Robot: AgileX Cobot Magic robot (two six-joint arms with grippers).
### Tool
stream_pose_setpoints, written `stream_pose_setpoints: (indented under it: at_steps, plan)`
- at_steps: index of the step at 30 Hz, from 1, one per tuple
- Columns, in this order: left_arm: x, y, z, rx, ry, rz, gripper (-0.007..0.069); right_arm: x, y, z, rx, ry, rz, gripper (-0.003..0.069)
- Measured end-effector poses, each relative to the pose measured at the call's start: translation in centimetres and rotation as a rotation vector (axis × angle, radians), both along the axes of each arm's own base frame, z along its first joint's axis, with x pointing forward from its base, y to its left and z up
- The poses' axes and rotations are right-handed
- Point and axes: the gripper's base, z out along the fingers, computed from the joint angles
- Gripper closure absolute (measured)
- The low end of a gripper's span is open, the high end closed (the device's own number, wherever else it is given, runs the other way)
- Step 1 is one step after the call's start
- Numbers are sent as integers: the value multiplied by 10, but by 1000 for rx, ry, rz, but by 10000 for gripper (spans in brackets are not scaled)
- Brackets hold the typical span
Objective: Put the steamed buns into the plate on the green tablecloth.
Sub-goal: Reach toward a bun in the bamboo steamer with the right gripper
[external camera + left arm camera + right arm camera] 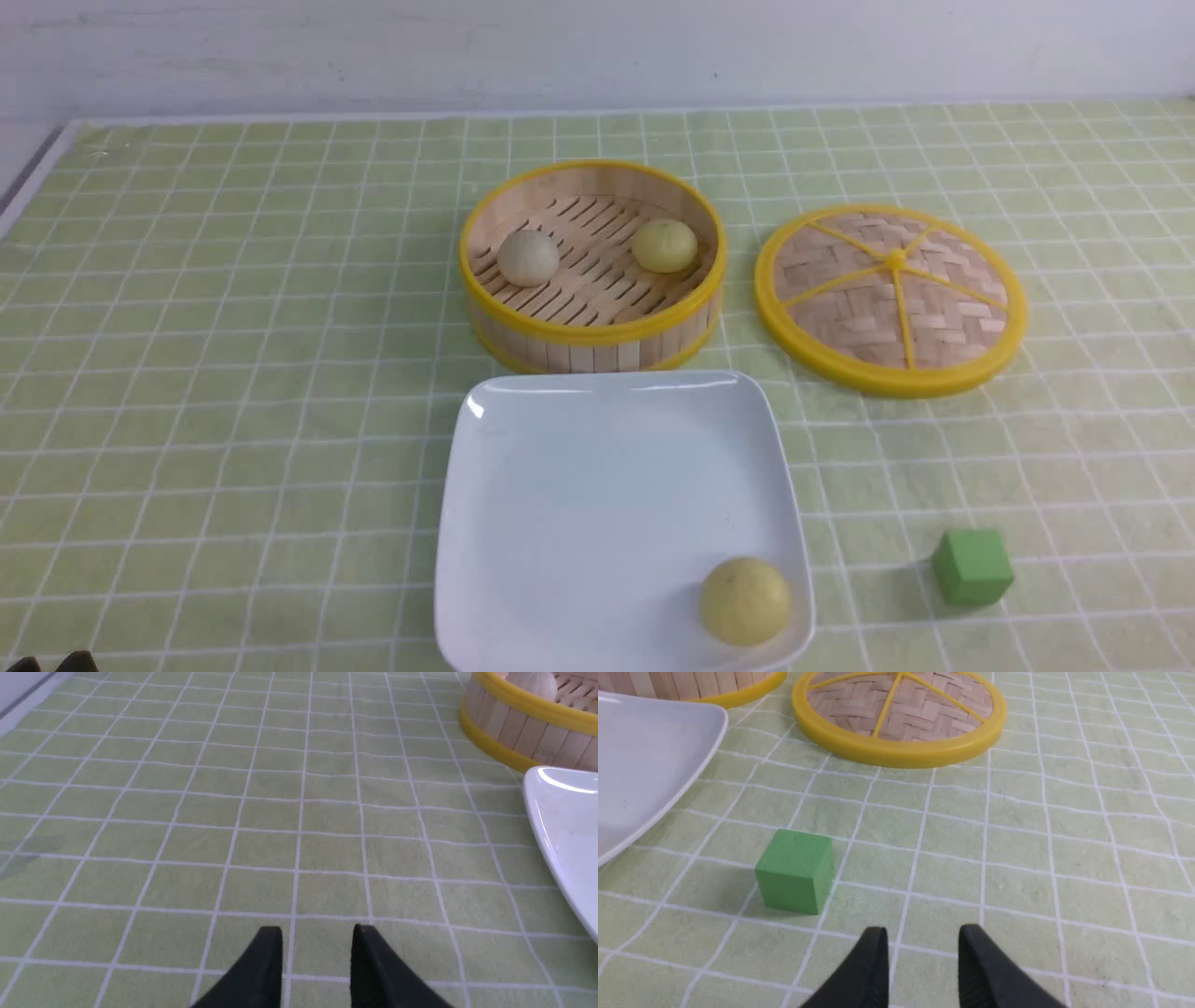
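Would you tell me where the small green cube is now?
In the front view, the small green cube sits on the green tablecloth, right of the white square plate.

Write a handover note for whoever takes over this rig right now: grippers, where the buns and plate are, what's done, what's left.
Left gripper: open, empty, over bare tablecloth.
Right gripper: open, empty, close to the green cube.
Done: first yellow bun lies in the plate, by its near right corner.
To do: greyish-white bun and second yellow bun sit in the open steamer behind the plate. The lid lies on the cloth to the steamer's right.
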Motion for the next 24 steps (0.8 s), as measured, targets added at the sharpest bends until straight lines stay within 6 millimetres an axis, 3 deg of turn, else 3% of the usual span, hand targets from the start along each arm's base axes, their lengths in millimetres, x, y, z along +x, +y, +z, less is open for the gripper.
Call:
stream_pose_setpoints:
  at_steps: [24]
  plan:
    - [0,0,0,0,0,0,384,0,-1,0,-21,-3,-2,420]
